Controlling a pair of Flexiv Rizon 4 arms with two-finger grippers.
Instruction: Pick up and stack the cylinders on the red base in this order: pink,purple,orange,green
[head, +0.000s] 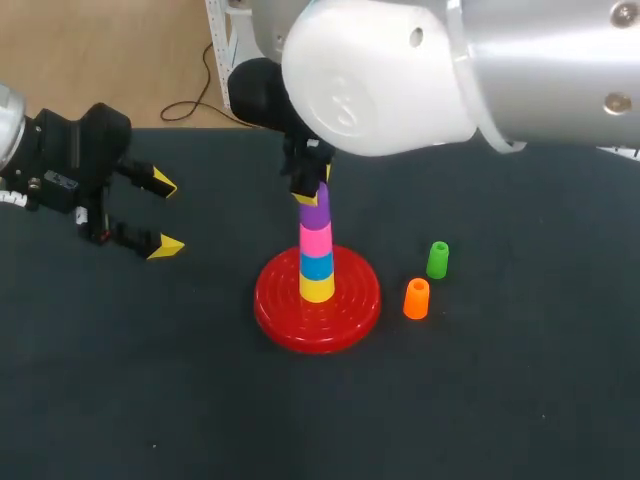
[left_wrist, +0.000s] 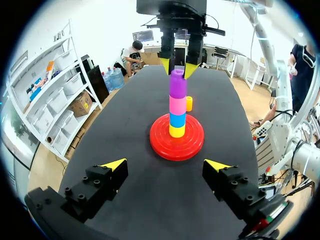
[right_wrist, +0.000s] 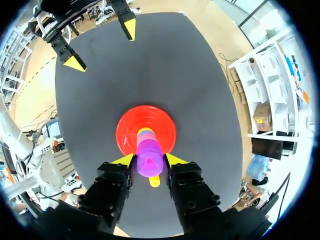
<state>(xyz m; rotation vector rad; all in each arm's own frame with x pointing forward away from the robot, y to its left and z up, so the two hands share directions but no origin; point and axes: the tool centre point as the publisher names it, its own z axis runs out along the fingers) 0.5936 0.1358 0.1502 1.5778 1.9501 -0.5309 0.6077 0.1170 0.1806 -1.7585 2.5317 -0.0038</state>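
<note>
— Where is the purple cylinder (head: 316, 212) being held right now?
— It is being carried at the top of the column on the red base (head: 355, 312). It is standing upright on the pink cylinder (head: 316, 240), with a blue piece (head: 317, 265) and a yellow piece (head: 317, 289) being borne beneath. It is being clasped from two sides by the right tool (right_wrist: 149, 160), which is being applied from straight above, tips against the upper part.

— And the left tool (head: 165, 213)?
— It is being held released, jaws spread wide, well apart from the base on the left of the bench (head: 500, 400). Nothing is being gripped there.

— Which piece is being counted as next?
— The orange cylinder (head: 416, 298), judging by the order. It is being shown upright on the bench just beside the base's right rim. The green cylinder (head: 438, 259) is near it, a little farther back.

— Which relation is being relied on for that move?
— The side. Orange is lying to the right of the stack, so the right arm is being favoured as the nearer one. A reach from the left would probably be obstructed by the column. Since the long axis is being presented vertically, a descent from above is being suggested, once purple is let go.
</note>
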